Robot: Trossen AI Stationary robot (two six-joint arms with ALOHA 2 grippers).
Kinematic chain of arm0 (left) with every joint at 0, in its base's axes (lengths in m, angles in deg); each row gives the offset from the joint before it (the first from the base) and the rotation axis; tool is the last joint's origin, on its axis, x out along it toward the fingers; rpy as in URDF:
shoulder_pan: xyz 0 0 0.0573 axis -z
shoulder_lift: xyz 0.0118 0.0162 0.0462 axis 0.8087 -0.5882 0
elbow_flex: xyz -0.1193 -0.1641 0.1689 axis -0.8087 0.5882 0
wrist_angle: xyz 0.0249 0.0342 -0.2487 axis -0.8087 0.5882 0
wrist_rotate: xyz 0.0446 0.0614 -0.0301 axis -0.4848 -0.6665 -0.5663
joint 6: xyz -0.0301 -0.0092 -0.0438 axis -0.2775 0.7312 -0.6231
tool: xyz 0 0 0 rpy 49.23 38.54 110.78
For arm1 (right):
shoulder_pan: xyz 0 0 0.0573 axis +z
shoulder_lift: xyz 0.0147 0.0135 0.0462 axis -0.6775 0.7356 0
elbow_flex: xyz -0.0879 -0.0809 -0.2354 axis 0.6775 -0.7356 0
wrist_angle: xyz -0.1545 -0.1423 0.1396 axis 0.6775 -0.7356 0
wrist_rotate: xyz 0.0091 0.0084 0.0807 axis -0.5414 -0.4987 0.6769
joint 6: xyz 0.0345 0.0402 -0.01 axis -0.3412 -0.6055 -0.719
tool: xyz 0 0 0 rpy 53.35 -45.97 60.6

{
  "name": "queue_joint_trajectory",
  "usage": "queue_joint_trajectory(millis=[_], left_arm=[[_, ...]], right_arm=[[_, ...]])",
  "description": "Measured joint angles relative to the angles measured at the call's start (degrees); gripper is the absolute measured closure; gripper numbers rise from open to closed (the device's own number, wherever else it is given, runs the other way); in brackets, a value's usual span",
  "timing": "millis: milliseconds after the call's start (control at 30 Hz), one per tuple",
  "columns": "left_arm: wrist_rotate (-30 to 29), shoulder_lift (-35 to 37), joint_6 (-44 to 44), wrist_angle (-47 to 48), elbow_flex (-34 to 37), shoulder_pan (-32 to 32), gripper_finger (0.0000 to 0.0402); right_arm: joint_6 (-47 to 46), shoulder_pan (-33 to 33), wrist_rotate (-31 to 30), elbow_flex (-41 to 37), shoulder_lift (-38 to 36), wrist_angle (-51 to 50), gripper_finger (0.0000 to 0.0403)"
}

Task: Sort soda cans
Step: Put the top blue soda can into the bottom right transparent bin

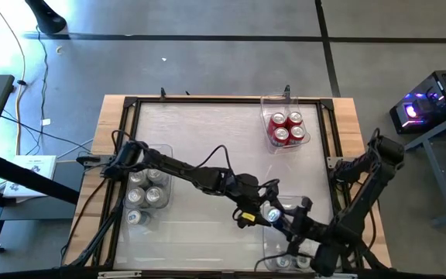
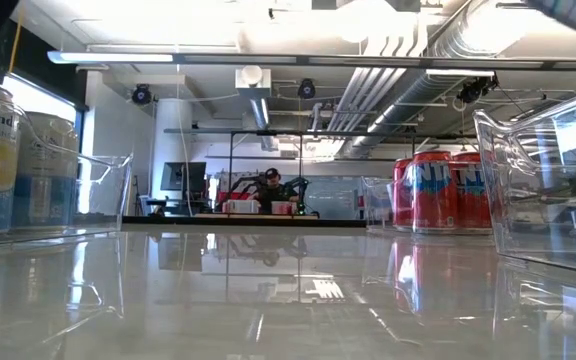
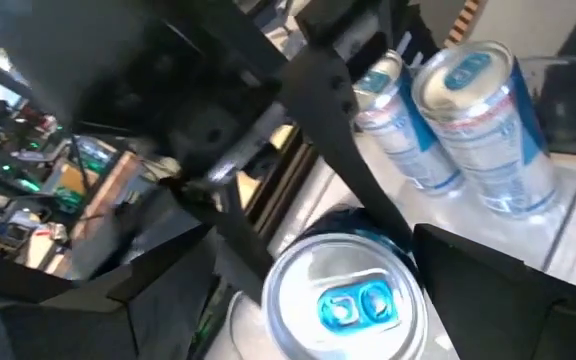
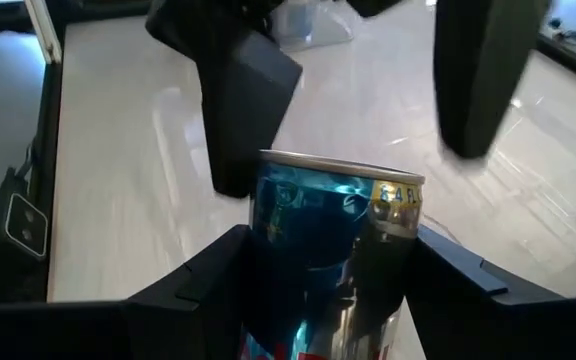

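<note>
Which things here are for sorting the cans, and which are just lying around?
For the job: blue can gripped by the right tool; left tool open above it; red cans; silver cans; clear bins.

Lying about: cables, papers.

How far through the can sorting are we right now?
Done: four red cans fill the far bin, and silver cans sit in the left bin. In hand: the right end effector grips a blue can, with the left end effector open around it. Left: more cans nearby.
</note>
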Motion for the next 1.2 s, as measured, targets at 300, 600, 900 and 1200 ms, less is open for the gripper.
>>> queue_joint_trajectory(millis=[300, 600, 900, 1200], left_arm=[[0.8, -0.3, 1.1, 2.3, 0.0, 0.0, 0.0071], [0.8, -0.4, 3.6, 3.6, 0.0, -0.2, 0.0078], [-0.7, -1.7, 3.5, 1.9, 0.1, 0.3, 0.0153], [-3.0, -1.9, 2.7, 5.7, -1.8, 1.1, 0.0166]], right_arm=[[8.8, -2.4, 4.7, 0.0, -2.2, 4.2, 0.0201], [9.3, -2.4, 5.6, 0.0, -2.3, 5.5, 0.0201], [8.9, -2.3, 6.4, 0.0, -2.3, 5.3, 0.0194], [2.7, -2.4, 7.5, 0.0, -2.5, 1.8, 0.0156]])
